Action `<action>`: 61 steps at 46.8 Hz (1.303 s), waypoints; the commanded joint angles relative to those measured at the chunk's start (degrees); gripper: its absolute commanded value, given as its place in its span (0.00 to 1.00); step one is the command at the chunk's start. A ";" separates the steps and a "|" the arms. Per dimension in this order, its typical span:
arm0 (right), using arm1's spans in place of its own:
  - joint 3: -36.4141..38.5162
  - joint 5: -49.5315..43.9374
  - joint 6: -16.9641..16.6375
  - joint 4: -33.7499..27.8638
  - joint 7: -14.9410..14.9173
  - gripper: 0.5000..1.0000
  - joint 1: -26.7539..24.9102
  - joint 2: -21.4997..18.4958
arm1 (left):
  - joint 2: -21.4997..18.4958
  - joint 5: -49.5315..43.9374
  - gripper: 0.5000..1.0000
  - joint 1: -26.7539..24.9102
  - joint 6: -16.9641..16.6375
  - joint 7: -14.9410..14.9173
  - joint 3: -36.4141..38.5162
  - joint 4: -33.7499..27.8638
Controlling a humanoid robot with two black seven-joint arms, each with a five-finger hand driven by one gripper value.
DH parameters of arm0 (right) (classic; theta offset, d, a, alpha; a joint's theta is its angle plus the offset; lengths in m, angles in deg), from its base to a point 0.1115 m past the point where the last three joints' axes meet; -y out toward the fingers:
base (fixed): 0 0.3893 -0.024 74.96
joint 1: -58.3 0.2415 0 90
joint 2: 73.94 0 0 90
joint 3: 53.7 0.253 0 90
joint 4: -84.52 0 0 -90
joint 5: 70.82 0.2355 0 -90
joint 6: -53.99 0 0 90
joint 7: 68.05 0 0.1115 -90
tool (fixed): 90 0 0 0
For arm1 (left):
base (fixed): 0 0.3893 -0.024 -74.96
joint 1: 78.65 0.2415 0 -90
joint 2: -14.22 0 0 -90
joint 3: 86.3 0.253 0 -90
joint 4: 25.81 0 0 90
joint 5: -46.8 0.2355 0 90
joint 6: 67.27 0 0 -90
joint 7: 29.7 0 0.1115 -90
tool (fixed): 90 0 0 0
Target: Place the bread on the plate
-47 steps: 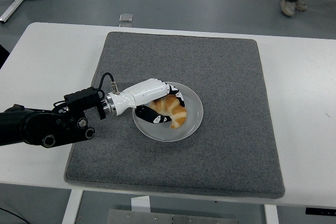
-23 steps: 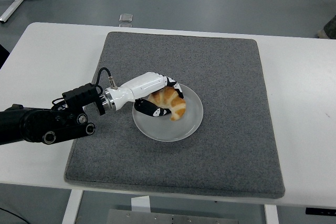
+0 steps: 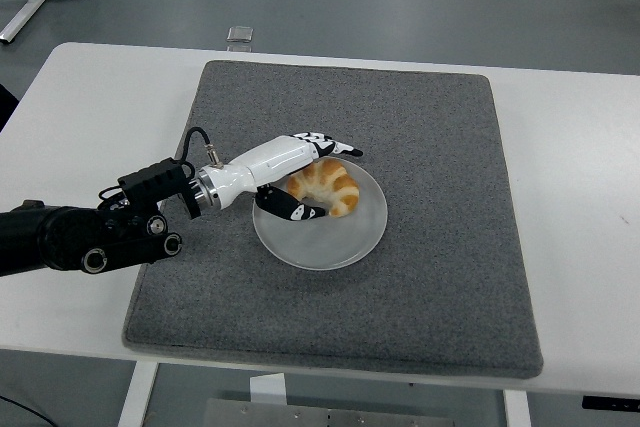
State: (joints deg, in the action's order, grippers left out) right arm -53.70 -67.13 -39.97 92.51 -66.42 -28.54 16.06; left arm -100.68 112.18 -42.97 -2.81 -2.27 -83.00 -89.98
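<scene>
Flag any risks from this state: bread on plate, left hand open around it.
1. The left hand is open, but its fingers and thumb bracket the croissant; a careless retreat could drag it off the plate.
2. The thumb lies low over the plate's left side; a sideways pull might nudge the plate across the grey mat.
</scene>
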 commanded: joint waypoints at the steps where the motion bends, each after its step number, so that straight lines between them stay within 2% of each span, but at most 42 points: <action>1: 0.00 0.00 0.00 0.01 -0.05 0.90 0.00 0.00 | 0.03 -0.69 0.98 0.00 0.14 -0.01 0.04 0.00; 8: 0.00 0.00 -0.09 0.01 0.04 0.90 0.00 0.00 | 0.03 -2.97 0.98 -0.61 0.75 -0.01 0.04 -0.35; 13: 0.00 0.00 -0.09 0.01 -0.05 0.90 0.00 0.00 | 0.29 -8.06 0.98 -1.67 2.33 -0.10 -0.22 -0.53; 16: 0.00 0.00 -0.09 0.01 -0.05 0.91 0.00 0.00 | 0.12 -12.54 0.98 -3.51 5.66 -0.10 -1.88 -0.61; 25: 0.00 0.00 0.00 -0.08 0.04 0.90 0.00 0.00 | -0.14 -26.08 0.98 -5.18 21.92 -0.71 -13.74 0.18; 28: 0.00 0.00 0.00 0.01 0.04 0.90 0.00 0.00 | -0.23 -28.37 0.98 -5.62 25.62 -1.06 -17.09 0.97; 31: 0.00 0.00 -0.09 0.01 -0.05 0.91 0.00 0.00 | -0.23 -29.17 0.98 -6.33 27.29 -1.85 -19.11 2.02; 39: 0.00 0.00 0.00 0.01 0.04 0.90 0.00 0.00 | -0.06 -32.15 0.98 -8.88 28.61 -3.17 -20.79 5.45; 52: -0.09 0.00 -0.09 0.01 -0.05 0.90 0.00 0.00 | 0.12 -52.89 0.98 -12.74 37.31 -5.89 -20.79 17.83; 61: -0.09 0.00 -0.09 0.01 0.04 0.90 0.00 0.00 | 0.91 -60.45 0.98 -13.01 43.73 -6.42 -20.88 28.12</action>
State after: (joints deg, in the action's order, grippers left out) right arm -53.75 -67.13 -40.05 92.52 -66.43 -28.54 16.06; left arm -100.08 53.76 -56.04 39.16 -8.64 -103.86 -64.88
